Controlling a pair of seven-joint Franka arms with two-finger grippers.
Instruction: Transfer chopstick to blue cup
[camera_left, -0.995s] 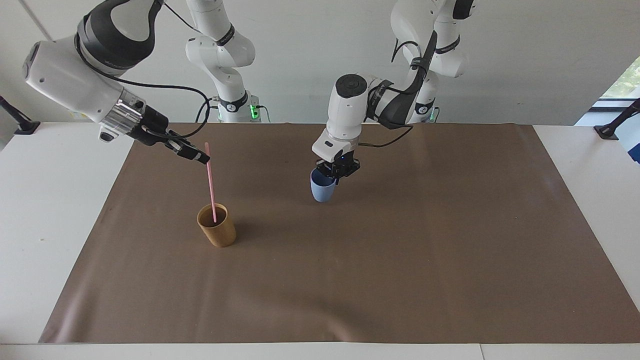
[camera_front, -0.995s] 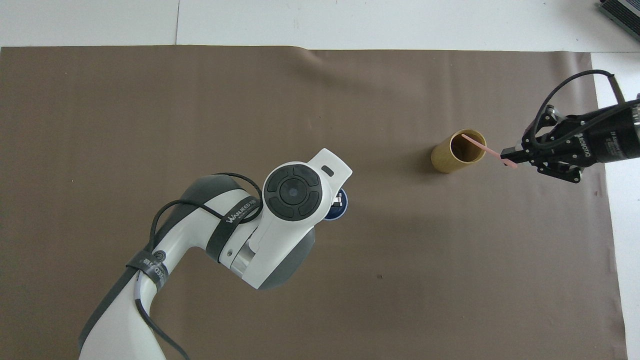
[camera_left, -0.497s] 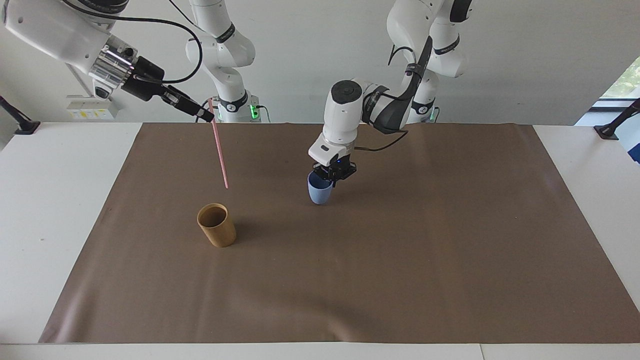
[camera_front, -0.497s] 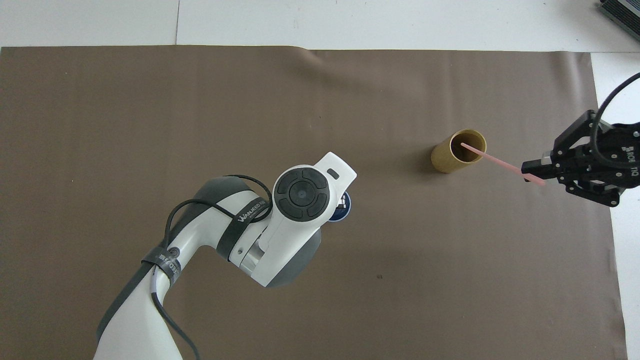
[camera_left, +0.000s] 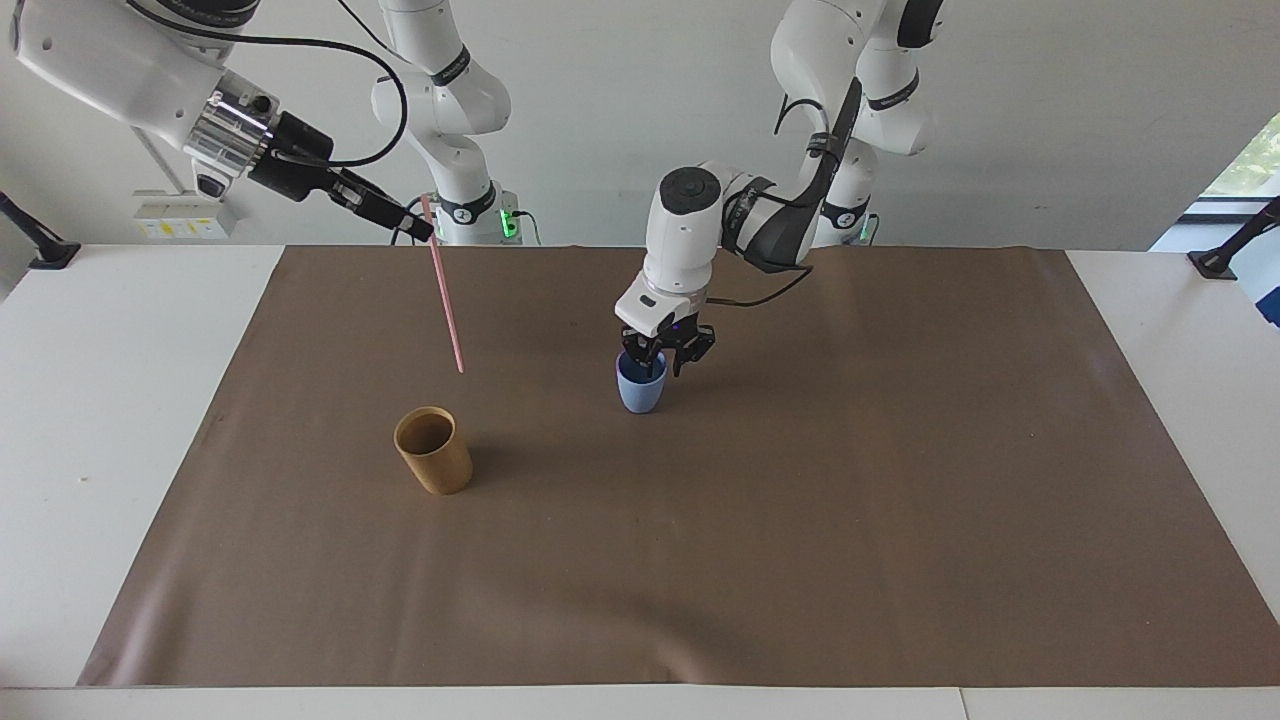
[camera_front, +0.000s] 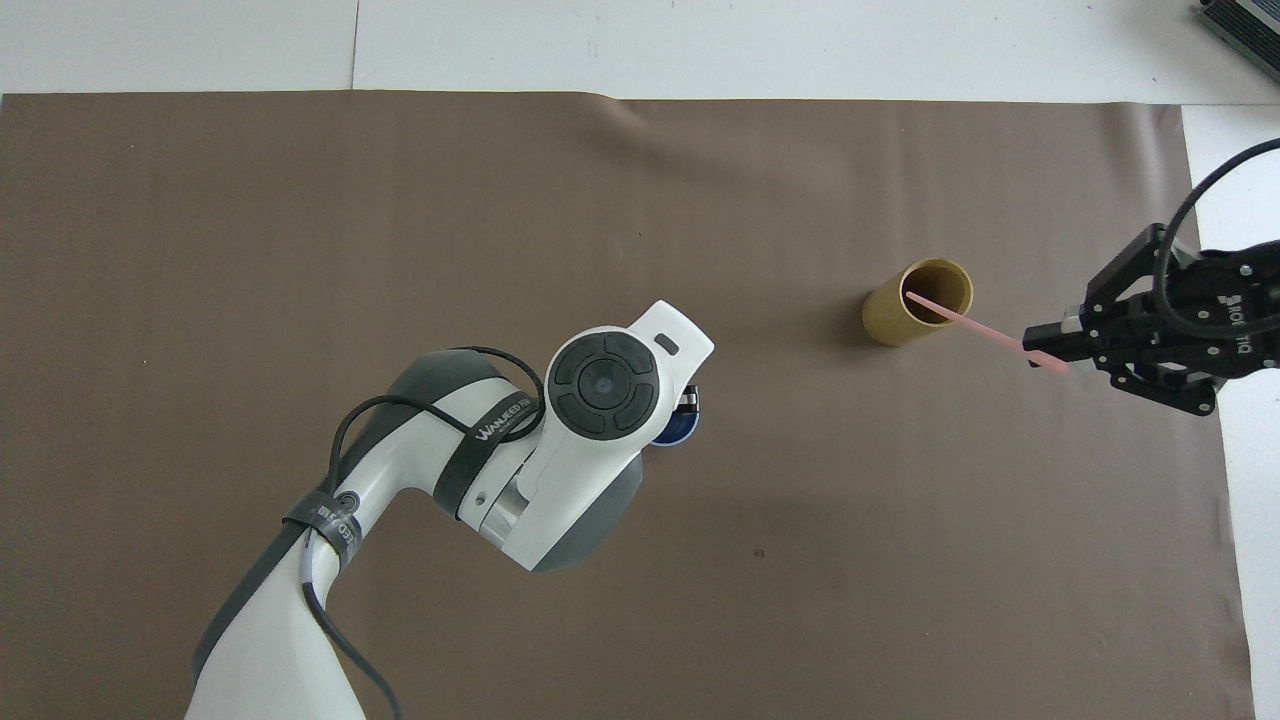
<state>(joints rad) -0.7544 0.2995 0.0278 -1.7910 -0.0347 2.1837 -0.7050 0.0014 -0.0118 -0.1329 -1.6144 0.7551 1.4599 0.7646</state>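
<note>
Chopstick (camera_left: 444, 291) lifted clear, in right hand (camera_left: 424, 233)

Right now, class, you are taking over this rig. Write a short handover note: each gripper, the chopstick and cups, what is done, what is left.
Right gripper: shut on the chopstick's top end, in the air over the mat.
Left gripper: open, at the blue cup's rim.
Blue cup: upright on the mat, nearer the robots than the tan cup.
Done: chopstick is clear of the tan cup, hanging tilted above it.
Left: carry it over the blue cup, lower it in, release.
</note>
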